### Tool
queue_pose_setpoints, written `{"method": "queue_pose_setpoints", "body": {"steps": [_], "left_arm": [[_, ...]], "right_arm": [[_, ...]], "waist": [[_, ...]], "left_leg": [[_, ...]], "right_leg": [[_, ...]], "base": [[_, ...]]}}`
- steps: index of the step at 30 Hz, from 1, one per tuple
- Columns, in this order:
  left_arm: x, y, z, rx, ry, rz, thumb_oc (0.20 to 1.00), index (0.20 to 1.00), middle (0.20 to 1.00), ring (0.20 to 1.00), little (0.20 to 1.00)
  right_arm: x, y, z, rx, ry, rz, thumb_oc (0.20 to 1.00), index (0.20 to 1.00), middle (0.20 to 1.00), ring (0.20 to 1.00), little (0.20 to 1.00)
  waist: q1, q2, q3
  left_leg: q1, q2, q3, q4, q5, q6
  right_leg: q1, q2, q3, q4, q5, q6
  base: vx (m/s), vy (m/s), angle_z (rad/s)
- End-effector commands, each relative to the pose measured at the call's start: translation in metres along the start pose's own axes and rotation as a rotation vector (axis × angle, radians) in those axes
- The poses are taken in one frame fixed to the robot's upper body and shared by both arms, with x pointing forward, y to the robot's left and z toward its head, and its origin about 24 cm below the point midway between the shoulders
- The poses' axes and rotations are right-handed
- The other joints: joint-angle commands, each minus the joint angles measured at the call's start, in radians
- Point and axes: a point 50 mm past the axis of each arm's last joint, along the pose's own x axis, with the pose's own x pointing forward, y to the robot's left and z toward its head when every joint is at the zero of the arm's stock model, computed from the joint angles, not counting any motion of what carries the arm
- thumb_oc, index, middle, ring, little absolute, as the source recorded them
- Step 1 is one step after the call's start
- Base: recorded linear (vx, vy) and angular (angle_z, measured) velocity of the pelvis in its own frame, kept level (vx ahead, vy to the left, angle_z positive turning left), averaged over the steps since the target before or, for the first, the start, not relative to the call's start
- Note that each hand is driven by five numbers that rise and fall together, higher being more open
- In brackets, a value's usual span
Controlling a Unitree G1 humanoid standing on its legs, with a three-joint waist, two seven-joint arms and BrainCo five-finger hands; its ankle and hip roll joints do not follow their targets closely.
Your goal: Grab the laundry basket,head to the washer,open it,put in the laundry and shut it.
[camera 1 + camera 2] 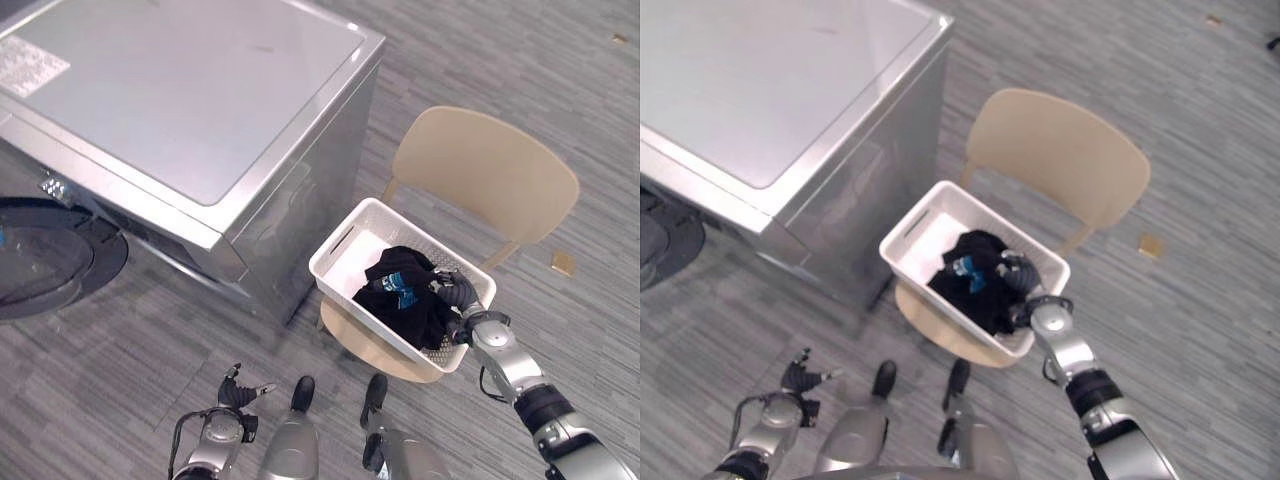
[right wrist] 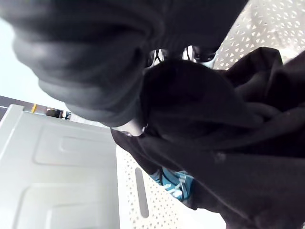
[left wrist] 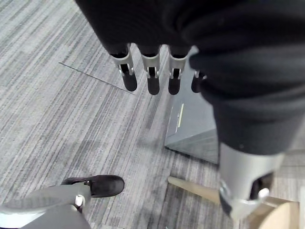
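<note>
The floor is grey carpet with thin stripes. A big silver washer stands on it, and its round dark door hangs open at the front. Just beside the washer is a tan chair. A white laundry basket with small holes in its walls sits on the chair seat. Dark clothes with a bit of blue lie inside the basket. The right hand is down in the basket on the clothes, its fingers curled into the dark cloth. The left hand hangs low over the floor near the washer, its fingers straight and holding nothing.
</note>
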Motion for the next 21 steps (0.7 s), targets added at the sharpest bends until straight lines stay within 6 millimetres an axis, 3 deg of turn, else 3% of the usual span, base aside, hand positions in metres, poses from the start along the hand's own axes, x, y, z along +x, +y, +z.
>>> {"method": "queue_pose_setpoints", "body": {"steps": [1, 5, 6, 8, 10, 13, 14, 16, 19, 21], "left_arm": [[-0.004, 0.005, -0.013, -0.011, 0.038, 0.014, 1.0, 1.0, 1.0, 1.0, 1.0], [-0.006, 0.008, -0.005, -0.033, -0.011, 0.022, 1.0, 1.0, 1.0, 1.0, 1.0], [-0.003, 0.01, 0.038, -0.01, -0.186, 0.008, 1.0, 1.0, 1.0, 1.0, 1.0], [-0.007, 0.007, 0.068, 0.023, -0.321, -0.019, 1.0, 1.0, 1.0, 1.0, 1.0], [-0.017, 0.002, 0.095, 0.019, -0.455, -0.046, 1.0, 1.0, 1.0, 1.0, 1.0], [-0.022, 0.003, 0.11, 0.035, -0.529, -0.044, 1.0, 1.0, 1.0, 1.0, 1.0], [-0.03, -0.003, 0.125, 0.043, -0.606, -0.059, 1.0, 1.0, 1.0, 1.0, 1.0], [-0.032, -0.007, 0.13, 0.04, -0.625, -0.067, 1.0, 1.0, 1.0, 1.0, 1.0], [-0.043, -0.019, 0.15, 0.075, -0.731, -0.099, 1.0, 1.0, 1.0, 1.0, 1.0], [-0.052, -0.027, 0.165, 0.101, -0.816, -0.112, 1.0, 1.0, 1.0, 1.0, 1.0]], "right_arm": [[-0.001, 0.004, 0.03, 0.111, -0.165, 0.037, 0.2, 0.2, 0.2, 0.2, 0.2], [-0.009, 0.007, 0.048, 0.192, -0.265, 0.067, 0.2, 0.2, 0.2, 0.2, 0.2], [-0.016, -0.005, 0.069, 0.211, -0.378, 0.04, 0.2, 0.2, 0.2, 0.2, 0.2], [-0.023, -0.015, 0.078, 0.192, -0.431, 0.0, 0.2, 0.2, 0.2, 0.2, 0.2], [-0.023, -0.012, 0.094, 0.139, -0.493, 0.008, 0.2, 0.2, 0.2, 0.2, 0.2], [-0.021, -0.009, 0.112, 0.064, -0.561, 0.002, 0.2, 0.2, 0.2, 0.2, 0.2], [-0.026, -0.006, 0.128, 0.016, -0.629, 0.002, 0.2, 0.2, 0.2, 0.2, 0.2], [-0.028, -0.005, 0.134, -0.001, -0.662, 0.001, 0.2, 0.2, 0.2, 0.2, 0.2], [-0.036, 0.007, 0.151, 0.029, -0.749, 0.016, 0.2, 0.2, 0.2, 0.2, 0.2], [-0.047, 0.02, 0.167, 0.061, -0.842, 0.071, 0.2, 0.2, 0.2, 0.2, 0.2]], "waist": [[0.002, 0.038, -0.056], [-0.007, 0.045, -0.07], [-0.031, 0.064, -0.055], [-0.032, 0.074, -0.07], [-0.013, 0.074, -0.079], [-0.001, 0.091, -0.072], [-0.014, 0.127, -0.053], [-0.032, 0.138, -0.043], [-0.087, 0.136, -0.031], [-0.115, 0.12, -0.038]], "left_leg": [[-0.008, -0.034, 0.015, 0.035, -0.08, 0.034], [0.032, -0.023, 0.021, 0.018, -0.077, 0.041], [-0.017, -0.021, -0.031, 0.053, -0.049, 0.034], [-0.067, -0.025, -0.099, 0.066, -0.017, 0.013], [-0.112, -0.027, -0.136, 0.05, 0.044, -0.026], [-0.156, -0.015, -0.142, 0.022, 0.103, -0.053], [-0.183, 0.003, -0.139, -0.022, 0.147, -0.067], [-0.183, 0.009, -0.112, -0.041, 0.143, -0.065], [-0.163, 0.031, 0.022, 0.014, 0.086, -0.027], [-0.131, 0.031, 0.036, 0.095, 0.017, -0.019]], "right_leg": [[0.09, -0.018, -0.014, 0.098, -0.246, 0.102], [0.089, -0.019, 0.002, 0.174, -0.26, 0.11], [0.06, 0.016, 0.131, 0.311, -0.309, 0.11], [0.083, 0.019, 0.208, 0.373, -0.336, 0.098], [0.156, 0.042, 0.249, 0.27, -0.391, 0.072], [0.162, 0.062, 0.225, 0.207, -0.402, 0.055], [0.139, 0.103, 0.227, 0.203, -0.406, 0.036], [0.131, 0.108, 0.209, 0.206, -0.404, 0.029], [0.112, 0.074, 0.153, 0.2, -0.374, 0.029], [0.101, 0.044, 0.121, 0.178, -0.342, 0.029]], "base": [[0.02, 0.024, -0.07], [-0.1, -0.01, -0.17], [-0.38, -0.179, 0.06], [-0.38, -0.374, 1.64], [-0.32, -0.402, 1.55], [-0.23, -0.195, 0.24], [-0.42, -0.275, 0.12], [-0.25, -0.122, 0.57], [-0.22, -0.037, 0.61], [-0.22, -0.048, 0.77]]}}
